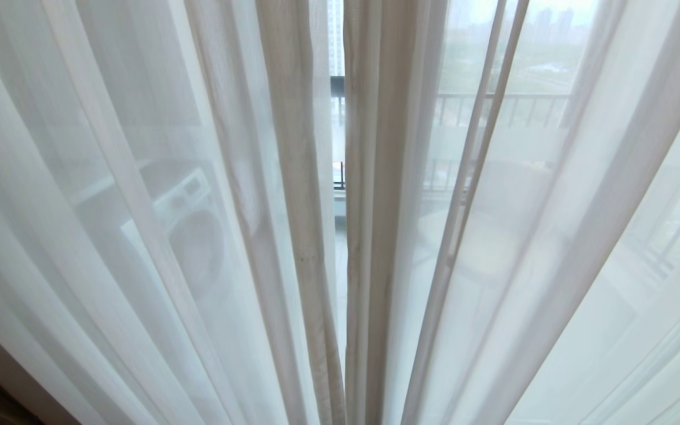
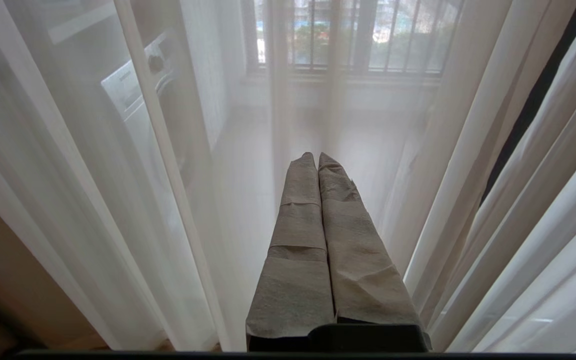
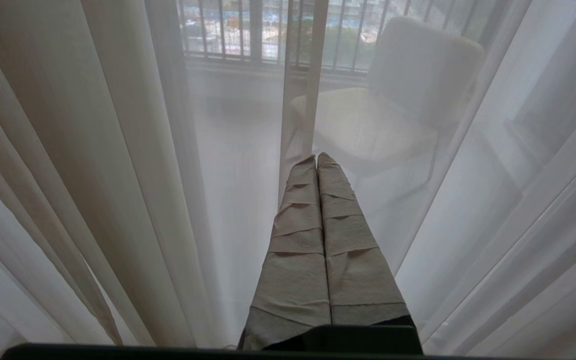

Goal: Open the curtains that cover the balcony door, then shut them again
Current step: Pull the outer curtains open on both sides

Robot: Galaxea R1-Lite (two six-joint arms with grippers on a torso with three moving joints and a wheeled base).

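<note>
Directly ahead: curtains (image 2: pixel 118 165) | left end effector (image 2: pixel 316 159) closed, near

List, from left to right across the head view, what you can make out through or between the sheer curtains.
Washing machine behind the left sheer curtain → narrow gap between the two curtain edges → chair and balcony railing behind the right sheer curtain.
</note>
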